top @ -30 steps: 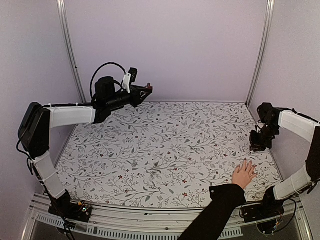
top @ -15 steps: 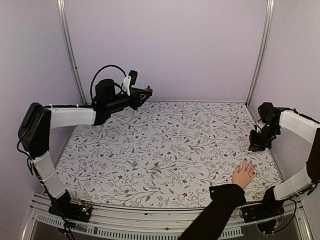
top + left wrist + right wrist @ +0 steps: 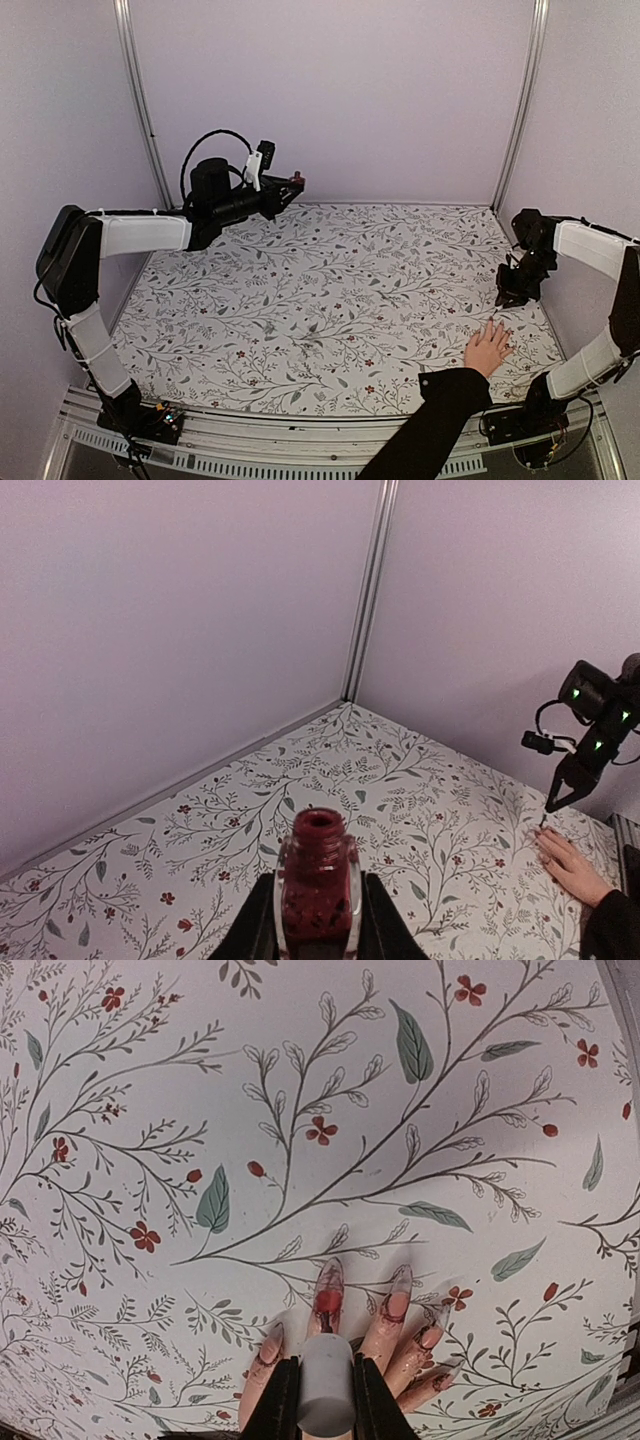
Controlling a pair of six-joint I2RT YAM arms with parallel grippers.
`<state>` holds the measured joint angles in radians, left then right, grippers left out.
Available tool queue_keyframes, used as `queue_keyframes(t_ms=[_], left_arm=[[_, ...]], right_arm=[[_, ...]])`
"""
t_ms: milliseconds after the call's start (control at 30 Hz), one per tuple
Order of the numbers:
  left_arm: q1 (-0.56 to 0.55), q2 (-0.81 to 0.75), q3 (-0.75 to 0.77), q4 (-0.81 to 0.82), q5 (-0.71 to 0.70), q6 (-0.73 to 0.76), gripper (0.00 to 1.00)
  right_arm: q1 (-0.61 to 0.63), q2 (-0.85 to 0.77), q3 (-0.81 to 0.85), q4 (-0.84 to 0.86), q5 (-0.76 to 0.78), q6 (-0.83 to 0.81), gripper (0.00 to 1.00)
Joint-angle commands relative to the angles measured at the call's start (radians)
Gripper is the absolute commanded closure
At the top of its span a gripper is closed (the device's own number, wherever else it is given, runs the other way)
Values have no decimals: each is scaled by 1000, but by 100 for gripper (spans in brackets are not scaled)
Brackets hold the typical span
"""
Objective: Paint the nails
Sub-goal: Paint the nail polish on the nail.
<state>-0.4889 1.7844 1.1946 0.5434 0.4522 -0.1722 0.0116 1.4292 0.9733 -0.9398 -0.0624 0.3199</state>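
Down at the near edge, around 5 o'clock on the table, a black sleeve reaches in and the hand lies flat, palm down, fingers spread and pointing toward 12. The nails are long. In the right wrist view one carries a bright red patch, and its neighbours show darker red smears. Right over those fingertips hangs the right gripper, its fingers pinching a white cap from both sides. A thin dark brush sticks out from the cap, its tip at the nail with the red patch, but contact with a nail cannot be told. From above, that gripper sits just beyond the fingertips at about 4 o'clock, its arm coming in from the right wall. Well apart, up at 11 o'clock near the back wall, the left gripper is raised clear of the table. Its fingers are clamped on a small dark-red bottle, which stands upright with its neck uncapped and its round mouth open to the wrist camera.
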Motion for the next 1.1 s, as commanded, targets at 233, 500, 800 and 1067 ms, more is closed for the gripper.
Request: queue_keyframes(t_ms=[233, 500, 800, 1067], left_arm=[[-2, -22, 4, 24, -9, -2, 100], [-1, -15, 8, 26, -10, -2, 100], [-1, -8, 16, 24, -7, -3, 100], [-1, -5, 21, 23, -8, -1, 100]], right_arm=[[-5, 47, -16, 12, 1, -4, 100], [-5, 54, -19, 21, 10, -2, 100], [-4, 56, -7, 33, 22, 4, 100], [-4, 69, -4, 42, 26, -2, 100]])
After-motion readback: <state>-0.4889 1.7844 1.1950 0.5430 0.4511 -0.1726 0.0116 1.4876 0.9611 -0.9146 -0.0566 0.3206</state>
